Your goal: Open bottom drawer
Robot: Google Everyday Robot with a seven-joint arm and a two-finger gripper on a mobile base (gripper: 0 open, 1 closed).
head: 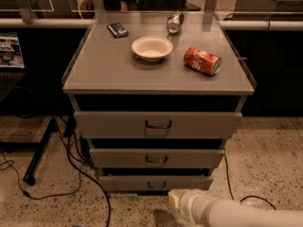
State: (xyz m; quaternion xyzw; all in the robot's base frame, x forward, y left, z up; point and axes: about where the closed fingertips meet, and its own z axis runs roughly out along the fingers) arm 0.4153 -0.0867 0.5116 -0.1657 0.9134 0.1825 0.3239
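Camera view: you face the cabinet [104, 67] front;
Bottom drawer [123, 182]: lowest of three, by the floor;
Gripper [176, 200]: low, just below-right of that drawer's handle [156, 185];
Grip: you cannot tell whether open or closed.

Gripper [176, 199] just before bottom drawer [127, 182]

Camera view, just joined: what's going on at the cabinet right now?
The robot's arm reaches in from the lower right, with the gripper low in front of the bottom drawer, just below and right of its handle. The handle looks untouched and the drawer looks shut. A white bowl and a red can on its side sit on the cabinet top.
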